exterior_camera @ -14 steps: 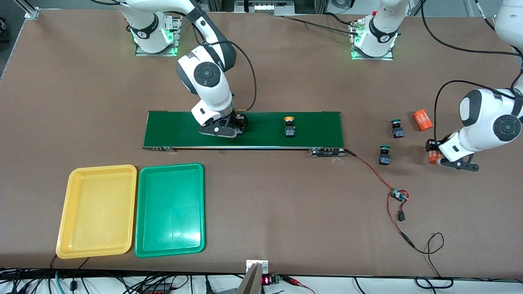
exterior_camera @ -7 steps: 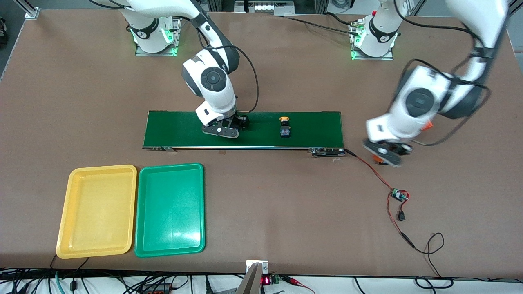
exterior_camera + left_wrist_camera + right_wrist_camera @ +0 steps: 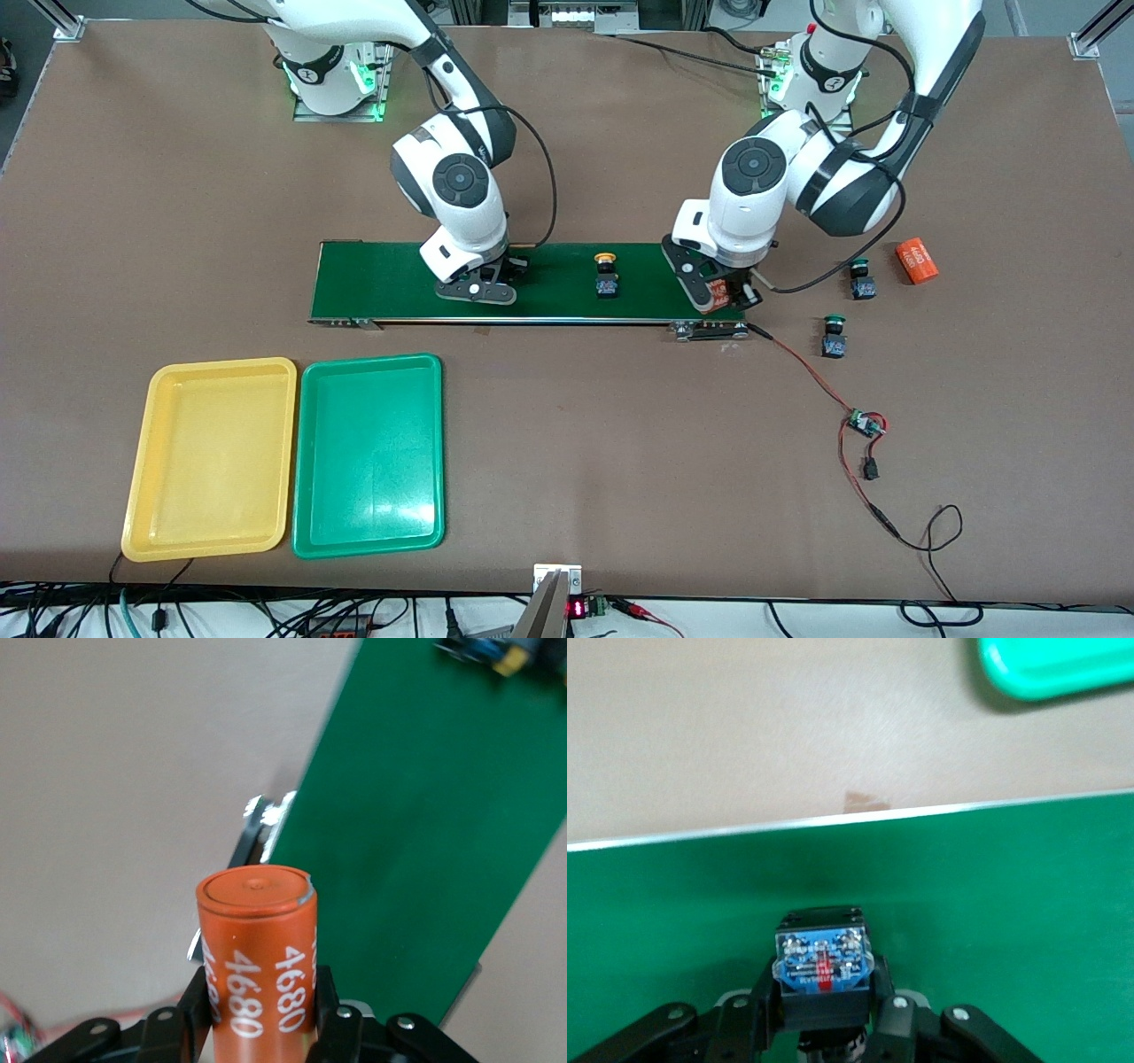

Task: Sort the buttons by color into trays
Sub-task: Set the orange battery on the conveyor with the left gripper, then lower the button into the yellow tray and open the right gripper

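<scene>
My right end effector [image 3: 824, 1014] is clamped on a button [image 3: 821, 967] over the conveyor belt [image 3: 549, 283]. My left end effector [image 3: 261, 1019] grips an orange cylinder [image 3: 257, 948] above the belt's end. Trays [image 3: 213, 456] sit toward my right arm's end of the tabletop.

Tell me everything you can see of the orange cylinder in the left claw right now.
The orange cylinder is a smooth battery-like can with white "4680" printed twice along its side and a flat, rimmed end cap with a small central bump. The left claw is shut on its lower part, a finger pressed against each side, with the capped end pointing away from the wrist. It hangs over the conveyor belt at the end toward the left arm, by the belt's metal end bracket.
</scene>
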